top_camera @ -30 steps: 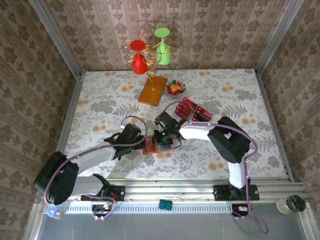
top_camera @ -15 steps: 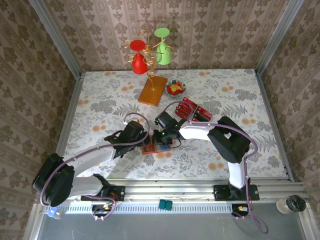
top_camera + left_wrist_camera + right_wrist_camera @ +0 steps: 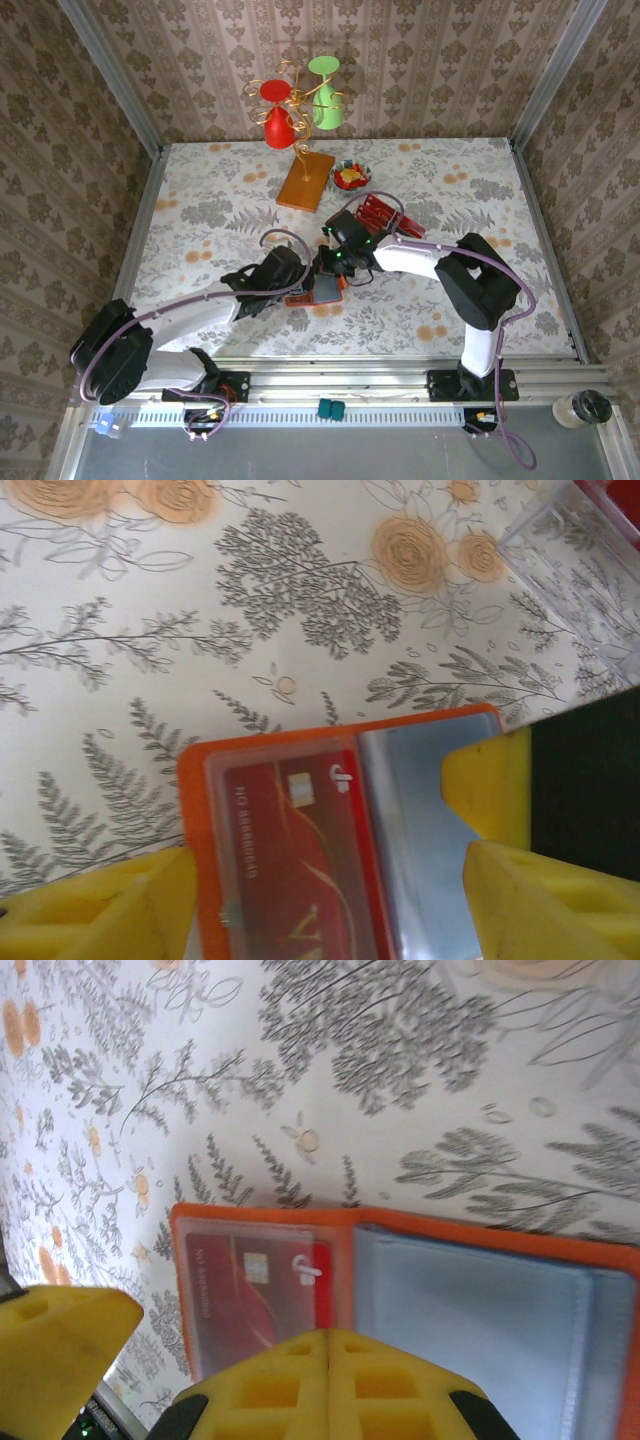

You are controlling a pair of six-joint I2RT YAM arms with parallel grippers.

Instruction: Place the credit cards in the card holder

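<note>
i'm between cards: one red card (image 3: 255, 1295) sits in the left pocket of the card holder (image 3: 480, 1290), which lies open on the worktop (image 3: 220, 200). my left gripper (image 3: 320, 860) stands wide apart above it, moving and not touching it. my right gripper (image 3: 330, 1360) is pressed closed and empty above it. next, the right one should fetch another of the credit cards (image 3: 380, 213) from the clear tray (image 3: 590, 570).

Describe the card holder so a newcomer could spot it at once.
On the floral table, look at the middle of the near half. The card holder lies open there: small, orange-edged, a red card beside a greyish-blue panel, unlike the larger plain wooden board farther back.
</note>
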